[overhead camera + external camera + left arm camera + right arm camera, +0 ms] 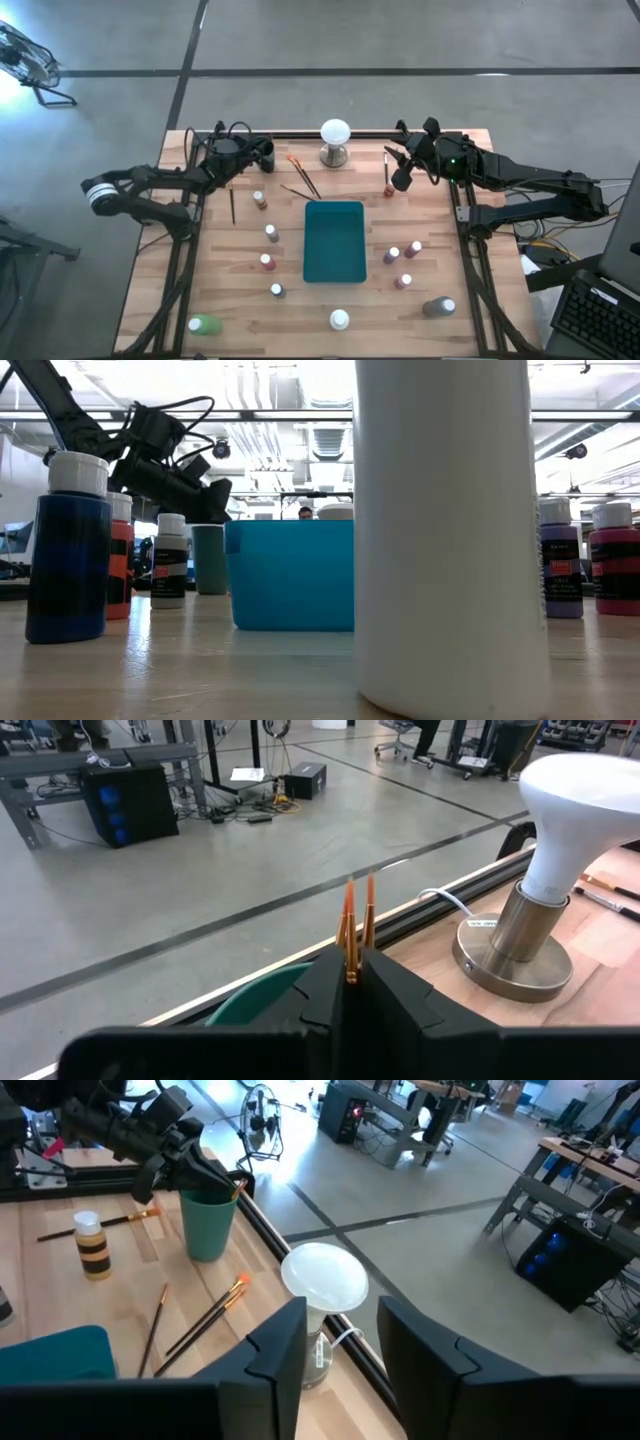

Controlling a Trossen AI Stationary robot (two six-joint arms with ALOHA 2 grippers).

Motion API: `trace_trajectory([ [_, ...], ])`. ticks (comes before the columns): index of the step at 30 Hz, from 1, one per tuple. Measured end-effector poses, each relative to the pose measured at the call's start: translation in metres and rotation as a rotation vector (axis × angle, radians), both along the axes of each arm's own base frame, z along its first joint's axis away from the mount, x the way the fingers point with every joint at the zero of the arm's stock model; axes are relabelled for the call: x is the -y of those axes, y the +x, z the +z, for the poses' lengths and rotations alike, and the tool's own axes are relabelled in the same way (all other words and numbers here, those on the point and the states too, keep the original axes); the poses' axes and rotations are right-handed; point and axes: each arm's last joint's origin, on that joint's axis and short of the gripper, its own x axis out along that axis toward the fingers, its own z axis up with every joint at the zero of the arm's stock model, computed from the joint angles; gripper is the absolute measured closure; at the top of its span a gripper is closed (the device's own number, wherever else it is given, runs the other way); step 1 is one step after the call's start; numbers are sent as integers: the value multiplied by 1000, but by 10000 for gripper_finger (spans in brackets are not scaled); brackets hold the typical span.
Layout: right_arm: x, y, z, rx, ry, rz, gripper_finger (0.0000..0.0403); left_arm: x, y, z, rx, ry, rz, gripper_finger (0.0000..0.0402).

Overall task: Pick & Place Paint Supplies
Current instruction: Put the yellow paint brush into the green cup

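Left gripper (350, 982) pinching two orange brushes (357, 925) above teal cup (207, 1225) — seemingly inside, right gripper (340, 1342) spread, empty

My left jaws (215, 1175) hang over the cup (208, 1225) at the table's (250, 320) far left, two brush tips (357, 925) pinched between them. The ball lamp (335, 140) stands at the far edge, mid-table, with loose brushes (300, 178) between it and the cup. My right jaws (398, 168) sit right of the lamp, above another brush (386, 172). The tray (335, 240) lies in the centre, with bottles (267, 262) flanking it on both sides and along the near edge.
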Motion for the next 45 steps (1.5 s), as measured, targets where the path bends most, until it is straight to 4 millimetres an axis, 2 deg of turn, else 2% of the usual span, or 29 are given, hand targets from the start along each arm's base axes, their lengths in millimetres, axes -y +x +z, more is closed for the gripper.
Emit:
trace_trajectory([
  [7,0,0,0,0,0,0,263,3,-3,13,58,43,-15,354],
  [14,0,0,0,0,0,0,257,11,-11,36,148,111,-33,353],
  [24,0,0,0,-2,-2,1,290,26,-24,66,385,113,-143,353],
  [29,0,0,0,-1,-1,1,308,34,-26,73,413,123,-306,353],
  [36,0,0,0,-1,0,0,330,43,-32,85,440,197,-430,352],
  [40,0,0,0,-1,0,0,339,49,-35,91,466,227,-470,332],
  [45,0,0,0,-1,0,0,347,56,-38,96,492,246,-514,285],
])
